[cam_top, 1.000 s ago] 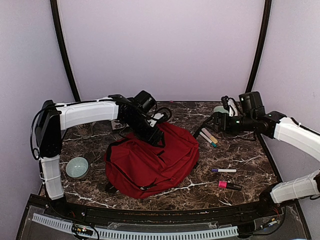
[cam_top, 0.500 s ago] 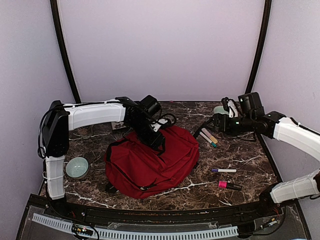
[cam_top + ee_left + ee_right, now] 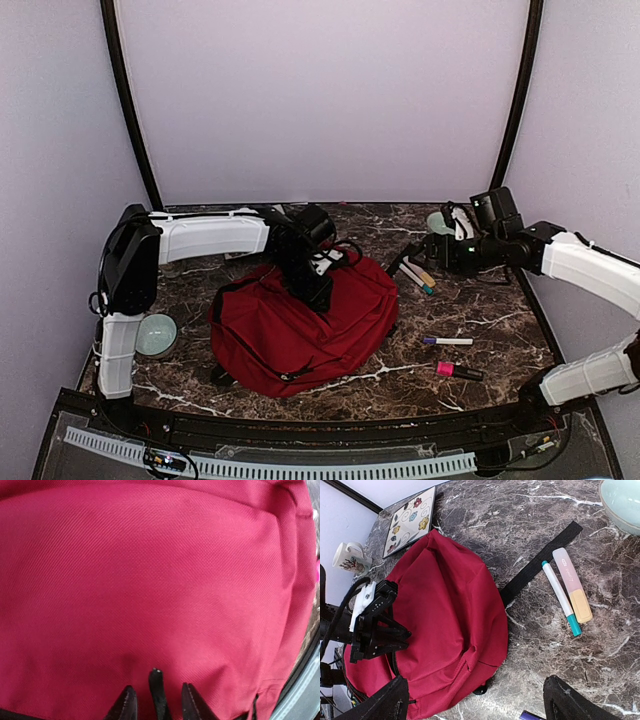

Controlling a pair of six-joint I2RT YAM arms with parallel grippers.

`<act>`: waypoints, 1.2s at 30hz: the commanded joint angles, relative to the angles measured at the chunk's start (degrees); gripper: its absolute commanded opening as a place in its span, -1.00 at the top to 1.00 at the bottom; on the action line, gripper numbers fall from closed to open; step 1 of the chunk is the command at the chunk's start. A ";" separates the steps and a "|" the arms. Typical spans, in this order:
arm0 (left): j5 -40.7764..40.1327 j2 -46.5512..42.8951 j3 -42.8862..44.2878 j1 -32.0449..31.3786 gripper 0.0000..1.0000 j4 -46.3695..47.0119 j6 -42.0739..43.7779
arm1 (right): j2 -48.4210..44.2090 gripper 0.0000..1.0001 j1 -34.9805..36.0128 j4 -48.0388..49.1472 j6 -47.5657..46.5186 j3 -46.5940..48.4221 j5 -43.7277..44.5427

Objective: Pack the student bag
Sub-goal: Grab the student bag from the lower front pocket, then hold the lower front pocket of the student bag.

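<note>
Most of the middle of your dark marble table [image 3: 480,300] is taken by the student bag [image 3: 300,330]. It is a dark-red backpack lying slumped flat, with one black strap [image 3: 540,562] trailing out to its right.

Your left gripper [image 3: 317,290] is down on the far upper part of the bag. In its wrist view the two fingers [image 3: 127,705] stand a little apart against the red cloth. A thin black strip [image 3: 157,695], perhaps a zip pull, stands between them, and you cannot tell whether they pinch it. Your right gripper [image 3: 475,680] hangs over the table to the right of the bag, jaws spread wide and holding nothing.

One pale green bowl [image 3: 155,335] sits at the left edge beside your left arm's base, and a second bowl [image 3: 625,505] sits at the far right. A flower-patterned card [image 3: 410,522] lies flat beyond the bag, with a white mug [image 3: 350,557] near it.

A pink-and-yellow highlighter [image 3: 572,585] and a teal-capped white pen [image 3: 560,597] lie side by side just beside the strap's end. Nearer to you, right of the bag, lie a purple-capped pen [image 3: 447,341] and a pink marker [image 3: 458,371], apart from each other.
</note>
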 commanded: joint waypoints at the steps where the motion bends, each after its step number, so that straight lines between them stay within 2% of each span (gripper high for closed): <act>1: -0.82 -0.21 0.43 -0.18 0.94 -0.43 -0.52 | 1.24 -0.87 -0.25 -0.60 -1.56 2.49 0.50; 2: -0.97 -0.28 0.85 -0.18 1.00 -0.77 -0.66 | 1.42 -0.86 -0.17 -0.49 -1.90 2.57 -0.16; 5: -2.75 -1.61 1.78 -0.18 1.00 -0.93 -1.37 | 2.39 -0.84 0.13 -0.81 -3.84 3.43 -2.59; 11: -5.80 -6.44 0.52 -0.18 1.00 1.67 -6.00 | 4.06 -0.84 4.16 -3.77 -14.08 4.34 -2.30; 21: -9.68 -11.84 -4.05 -0.20 1.00 5.75 -12.34 | 4.34 -0.79 20.80 8.72 -25.66 -1.79 6.83; 25: -8.67 -13.94 -5.00 -0.18 1.00 7.55 -12.68 | 5.89 -0.79 21.67 10.80 -30.84 -2.02 8.68; 29: -8.24 -15.10 -5.20 -0.18 1.00 8.30 -13.06 | 7.48 -0.78 21.83 11.39 -35.40 -2.06 4.72; 36: -9.54 -17.18 -4.74 -0.18 1.00 9.78 -11.90 | 11.53 -0.72 22.51 14.60 -34.70 -2.04 1.53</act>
